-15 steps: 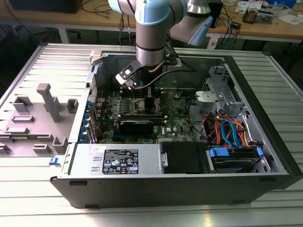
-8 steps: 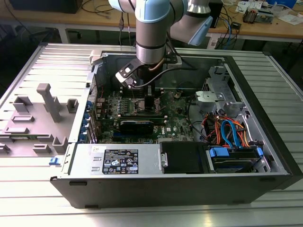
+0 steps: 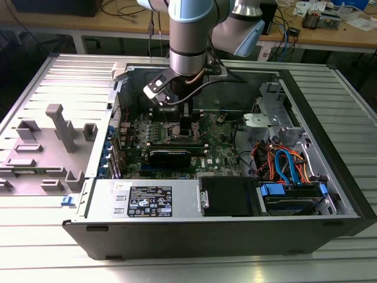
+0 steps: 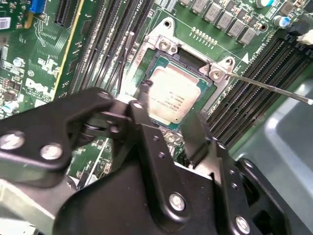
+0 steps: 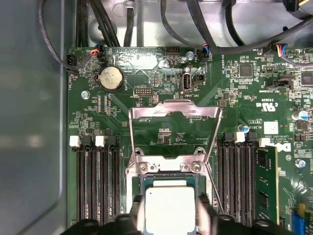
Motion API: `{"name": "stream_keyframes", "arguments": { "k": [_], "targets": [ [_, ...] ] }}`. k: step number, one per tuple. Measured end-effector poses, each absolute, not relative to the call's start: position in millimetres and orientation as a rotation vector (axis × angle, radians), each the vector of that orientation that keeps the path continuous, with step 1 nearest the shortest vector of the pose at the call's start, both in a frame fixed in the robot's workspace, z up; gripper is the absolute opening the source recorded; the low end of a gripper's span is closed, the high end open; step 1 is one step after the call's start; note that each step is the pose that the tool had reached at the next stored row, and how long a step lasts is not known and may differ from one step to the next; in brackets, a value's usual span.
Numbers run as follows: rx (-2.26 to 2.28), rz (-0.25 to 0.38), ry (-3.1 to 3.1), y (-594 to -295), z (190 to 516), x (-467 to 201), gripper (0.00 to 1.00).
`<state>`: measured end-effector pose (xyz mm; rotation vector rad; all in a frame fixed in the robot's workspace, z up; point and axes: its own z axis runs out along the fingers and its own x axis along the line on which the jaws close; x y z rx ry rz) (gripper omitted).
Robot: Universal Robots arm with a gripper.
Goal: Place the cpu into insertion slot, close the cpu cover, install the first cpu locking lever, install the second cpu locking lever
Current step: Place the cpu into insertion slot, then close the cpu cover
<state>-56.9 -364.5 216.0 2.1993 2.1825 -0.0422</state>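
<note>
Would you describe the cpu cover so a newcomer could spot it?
In the open computer case, find the green motherboard. The cpu sits between its black memory slots; the cpu cover is the thin silvery frame hinged open beside it, green board showing through its middle.

Environment: robotics or electronics laboratory. A slatted aluminium work table [image 3: 330, 259] carries an open desktop computer case [image 3: 177, 236] lying on its side, with its green motherboard [image 5: 146, 88] exposed. Grey moulded fixtures [image 3: 59, 127] stand on the table at the exterior view's left. An industrial robot arm [image 3: 188, 35] reaches down into the case. Behind it, wooden workbenches [image 3: 118, 23] hold loose cables [image 3: 283, 29] and small circuit boards [image 3: 312, 20].
</note>
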Motion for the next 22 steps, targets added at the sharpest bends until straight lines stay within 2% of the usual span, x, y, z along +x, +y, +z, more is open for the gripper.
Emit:
{"name": "stream_keyframes", "arguments": {
  "k": [5, 6, 8, 22],
  "targets": [
    [2.202, -0.049, 2.186, -364.5, 223.1, -56.8, 0.23],
    [2.202, -0.050, 2.186, -364.5, 223.9, -56.8, 0.23],
    [2.203, -0.050, 2.186, -364.5, 224.0, -56.7, 0.11],
    [2.202, -0.051, 2.186, -364.5, 224.1, -56.7, 0.11]
  ]
}}
